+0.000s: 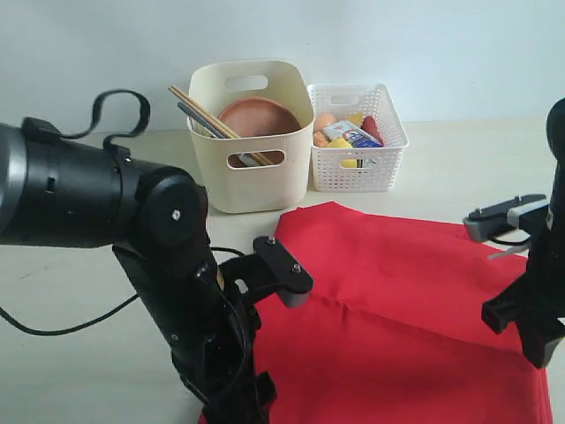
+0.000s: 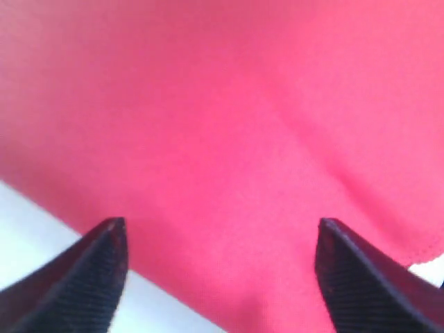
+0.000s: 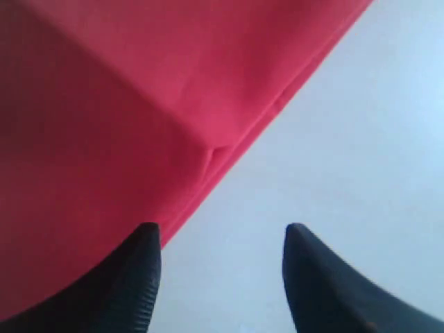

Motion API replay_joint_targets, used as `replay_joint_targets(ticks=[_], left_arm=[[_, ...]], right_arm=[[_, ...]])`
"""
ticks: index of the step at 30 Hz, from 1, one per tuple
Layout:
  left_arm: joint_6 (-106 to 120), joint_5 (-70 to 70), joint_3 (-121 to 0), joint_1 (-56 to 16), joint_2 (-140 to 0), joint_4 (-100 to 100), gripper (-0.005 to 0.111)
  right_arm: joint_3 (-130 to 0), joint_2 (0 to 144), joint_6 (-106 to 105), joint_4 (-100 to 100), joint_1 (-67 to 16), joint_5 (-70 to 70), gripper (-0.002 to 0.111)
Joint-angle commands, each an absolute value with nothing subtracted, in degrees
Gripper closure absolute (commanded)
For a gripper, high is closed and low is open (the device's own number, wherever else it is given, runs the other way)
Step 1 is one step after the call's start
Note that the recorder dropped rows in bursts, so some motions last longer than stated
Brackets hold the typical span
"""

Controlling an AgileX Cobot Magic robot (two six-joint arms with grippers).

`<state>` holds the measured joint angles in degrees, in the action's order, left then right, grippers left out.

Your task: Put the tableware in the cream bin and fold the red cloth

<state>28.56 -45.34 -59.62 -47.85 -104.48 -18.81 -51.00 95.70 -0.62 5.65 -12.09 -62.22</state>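
The red cloth [image 1: 397, 309] lies spread on the table in front, with a folded ridge across its right part. At the back, the cream bin [image 1: 252, 132] holds the round brown wooden plate [image 1: 259, 117], the light wooden chopsticks [image 1: 201, 111] and a dark utensil handle. The left arm bends down over the cloth's near left edge; its gripper [image 2: 220, 239] is open over the red cloth [image 2: 229, 125] at its border. Over the cloth's right edge, the right gripper [image 3: 220, 239] is open, one finger above the red cloth [image 3: 104, 139], the other above bare table.
A white lattice basket [image 1: 357, 146] with food items and a small blue-and-white carton stands right of the cream bin. The pale table [image 1: 79, 291] shows left of the cloth. The left arm's black cable trails over the table.
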Motion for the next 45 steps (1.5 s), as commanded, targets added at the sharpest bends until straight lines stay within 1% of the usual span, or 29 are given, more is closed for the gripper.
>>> replay_joint_targets(ticks=[1, 6, 7, 12, 18, 36, 45], left_arm=[[23.61, -43.36, -59.99, -47.95, -99.00, -15.72, 0.060], [21.35, -39.65, -58.17, -47.94, -91.72, -14.92, 0.104], [20.60, -38.64, -57.41, -47.94, -90.04, -14.72, 0.106], [18.13, -31.12, -52.38, -47.94, -80.62, -14.25, 0.106], [15.82, -25.75, -45.77, -47.94, -68.55, -14.04, 0.107], [15.82, -24.64, -34.36, -47.94, -35.57, -13.83, 0.107], [14.06, -24.75, -27.42, -47.94, -22.09, -13.98, 0.107]], right_arm=[[-50.57, 89.96, -2.55, 3.90, -12.04, -56.91, 0.057], [-50.40, 85.36, -2.55, 3.54, -12.04, -53.13, 0.057], [-50.40, 84.63, -2.55, 3.32, -12.04, -52.76, 0.057], [-50.40, 82.38, -2.55, 2.42, -12.04, -51.18, 0.057], [-50.40, 80.68, -2.55, 1.15, -12.04, -50.53, 0.057], [-50.08, 68.51, -2.97, -2.12, -12.04, -47.04, 0.057], [-48.34, 63.66, -7.46, -8.51, -12.04, -44.48, 0.057]])
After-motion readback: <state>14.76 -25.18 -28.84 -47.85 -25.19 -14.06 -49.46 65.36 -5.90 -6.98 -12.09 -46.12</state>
